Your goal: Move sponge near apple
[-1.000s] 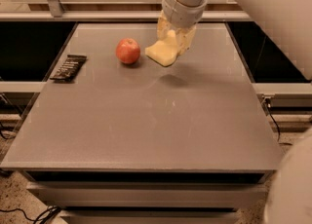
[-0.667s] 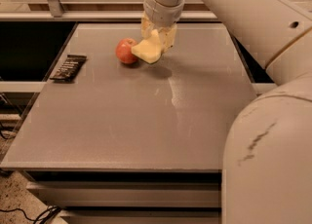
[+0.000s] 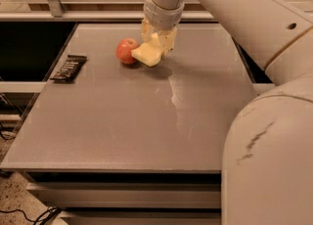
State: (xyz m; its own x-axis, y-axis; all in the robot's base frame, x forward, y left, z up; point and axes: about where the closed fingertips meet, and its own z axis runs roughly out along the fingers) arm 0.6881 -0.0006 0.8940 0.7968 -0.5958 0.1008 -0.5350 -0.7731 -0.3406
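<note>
Pale-yellow sponge (image 3: 148, 54) — wavy-edged — clamped in the gripper (image 3: 159, 42), just beside the red apple (image 3: 126, 51).

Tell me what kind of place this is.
Probably a robot test bench, not a home: a plain grey table with a few staged items, an apple, a dark packet at its edge, and a sponge gripped by the end effector right beside the apple.
</note>
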